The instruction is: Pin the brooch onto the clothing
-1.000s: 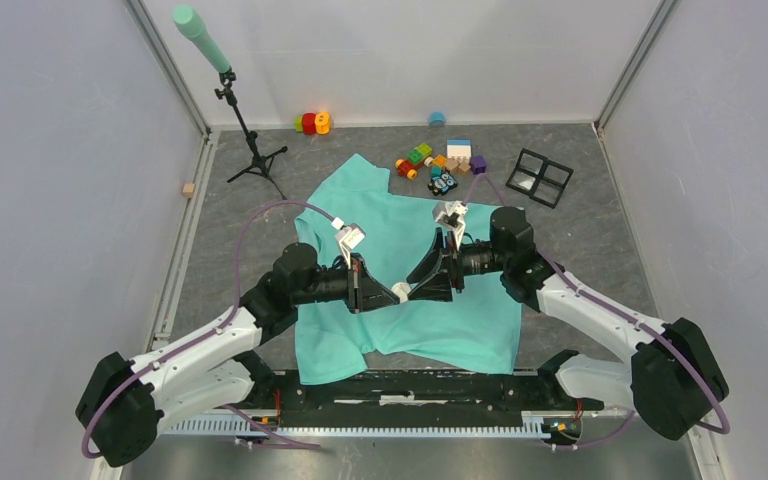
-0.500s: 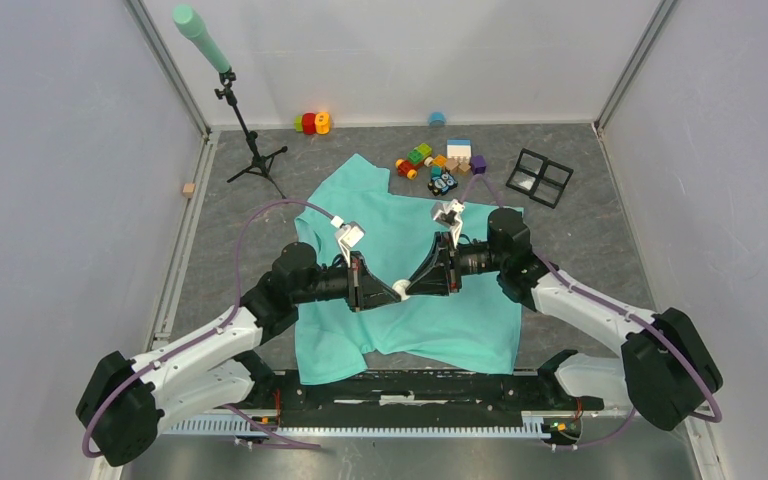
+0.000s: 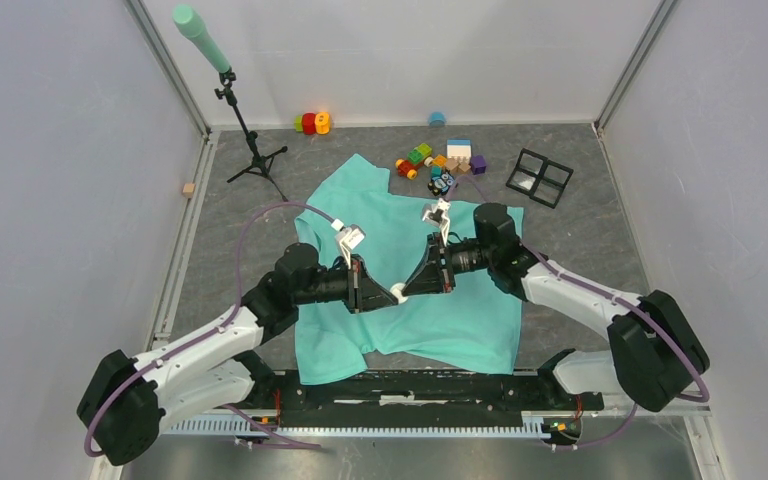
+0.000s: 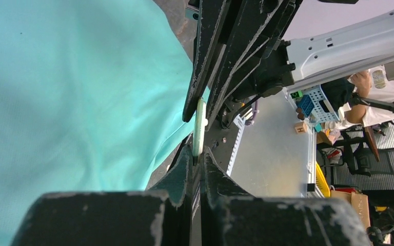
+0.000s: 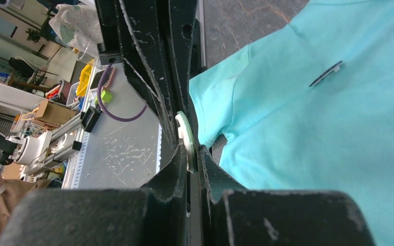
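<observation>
**T-shirt** (image 3: 460, 320): mint-green, short-sleeved, soft knit. Spread flat on the table (image 3: 600, 230) in front of both arms, its hem toward the right. Shallow wrinkles run across the body, and the nearer sleeve is spread out at the lower left.

**Brooch** (image 3: 398, 292): thin round disc, pale white-green with a smooth, hard-looking face. It is held edge-on above the middle of the shirt, clear of the fabric. Both wrist views show it as a slim upright sliver (image 4: 200, 123) (image 5: 185, 134).

**Left fingers** (image 3: 365, 285): black, wedge-shaped, scuffed white along the edges. They are closed to a narrow slit and pinch one rim of the disc.

**Right fingers** (image 3: 430, 278): same make, pointing tip to tip at the left pair. They are likewise nearly closed and grip the opposite rim.

**Dark flat piece** (image 5: 326, 74): small and oval, lying on the shirt's chest. What it is cannot be told.

**Table:** grey, mottled, stone-like surface.

**Toy blocks** (image 3: 440, 160): mixed colours, clustered just beyond the shirt's far side edge.

**Grid frame** (image 3: 540, 177): black, four square panes, right of the blocks.

**Tripod** (image 3: 250, 150): black, carrying a mint foam-covered cylinder, at the far left.
</observation>
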{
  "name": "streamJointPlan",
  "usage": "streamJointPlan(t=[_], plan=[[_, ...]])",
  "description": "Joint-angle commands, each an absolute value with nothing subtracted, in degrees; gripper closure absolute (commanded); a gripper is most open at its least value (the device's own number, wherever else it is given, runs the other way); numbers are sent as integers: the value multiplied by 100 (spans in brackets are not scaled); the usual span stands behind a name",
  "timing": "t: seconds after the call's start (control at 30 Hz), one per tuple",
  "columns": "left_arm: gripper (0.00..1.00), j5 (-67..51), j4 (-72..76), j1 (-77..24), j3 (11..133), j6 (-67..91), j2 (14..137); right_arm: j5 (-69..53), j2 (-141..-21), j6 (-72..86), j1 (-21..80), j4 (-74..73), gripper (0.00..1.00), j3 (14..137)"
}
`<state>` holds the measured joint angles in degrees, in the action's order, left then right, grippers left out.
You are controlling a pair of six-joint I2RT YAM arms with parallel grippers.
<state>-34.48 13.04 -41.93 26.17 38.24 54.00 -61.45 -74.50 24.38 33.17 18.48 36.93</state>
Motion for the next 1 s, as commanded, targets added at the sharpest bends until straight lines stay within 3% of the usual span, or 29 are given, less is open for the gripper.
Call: streamJointPlan(t=[0.0, 0.3, 0.37, 0.57, 0.73, 0.87, 0.97], plan=[[98, -3756, 1791, -4215, 2788, 3934, 5433, -5492, -7809, 1750, 3400, 1003, 99, 4088], [98, -3436, 1495, -4211, 2863, 3942, 5471, -5538, -7907, 1631, 3502, 1017, 97, 4219], [98, -3143, 1252, -4201, 2923, 3990, 5501, -5662, -7741, 1550, 3507, 1005, 89, 4189], [98, -2896, 1060, -4158, 3056, 4122, 5703, -5971, -7202, 1578, 3486, 984, 50, 4183], [98, -2946, 1064, -4140, 3050, 4051, 5661, -5656, -6725, 1709, 3206, 982, 31, 4236], [98, -3167, 1361, -4139, 2957, 4073, 5549, -5606, -6650, 1722, 2975, 982, 29, 4176], [98, -3383, 1801, -4132, 2851, 4206, 5478, -5754, -6793, 1795, 2918, 1038, 37, 4098]])
